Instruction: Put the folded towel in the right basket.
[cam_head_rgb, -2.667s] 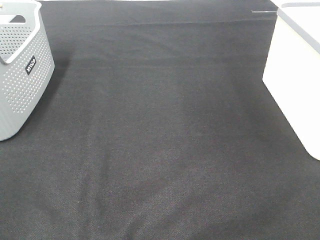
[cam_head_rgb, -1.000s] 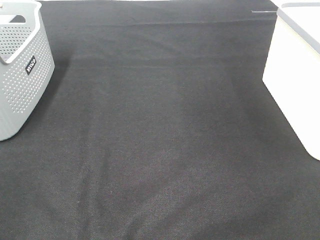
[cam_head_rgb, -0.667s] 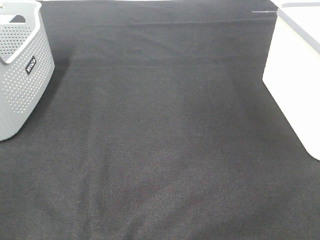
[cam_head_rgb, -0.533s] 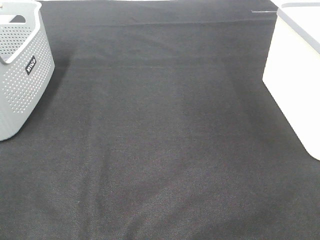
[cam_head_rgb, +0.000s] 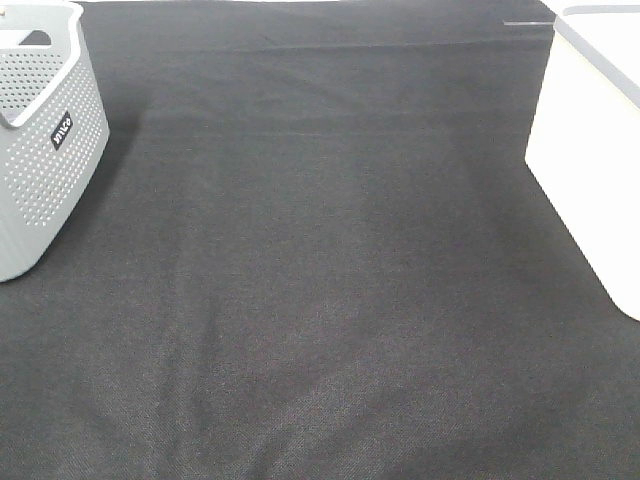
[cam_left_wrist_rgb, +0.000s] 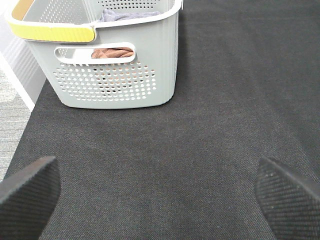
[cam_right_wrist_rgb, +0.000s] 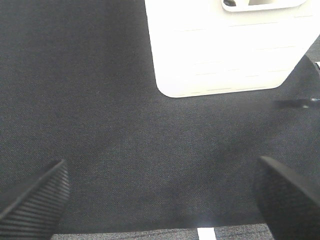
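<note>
A grey perforated basket (cam_left_wrist_rgb: 112, 60) holding brown and grey cloth (cam_left_wrist_rgb: 112, 52) sits beyond the wide-open left gripper (cam_left_wrist_rgb: 155, 192). The white right basket (cam_right_wrist_rgb: 232, 45) stands ahead of the right gripper (cam_right_wrist_rgb: 160, 197), whose jaws are spread wide, on the black tablecloth (cam_head_rgb: 330, 280).

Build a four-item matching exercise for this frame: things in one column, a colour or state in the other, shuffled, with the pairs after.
Things
1. left basket
2. right basket
3. table cloth
4. left gripper

Colours and states
A. plain white, solid walls
B. open, nothing between its fingertips
C. grey, perforated walls, with a yellow handle and cloth inside
D. black, spread flat between the baskets

Pairs: 1-C, 2-A, 3-D, 4-B

The right gripper is open too. No folded towel lies out on the cloth in any view.
</note>
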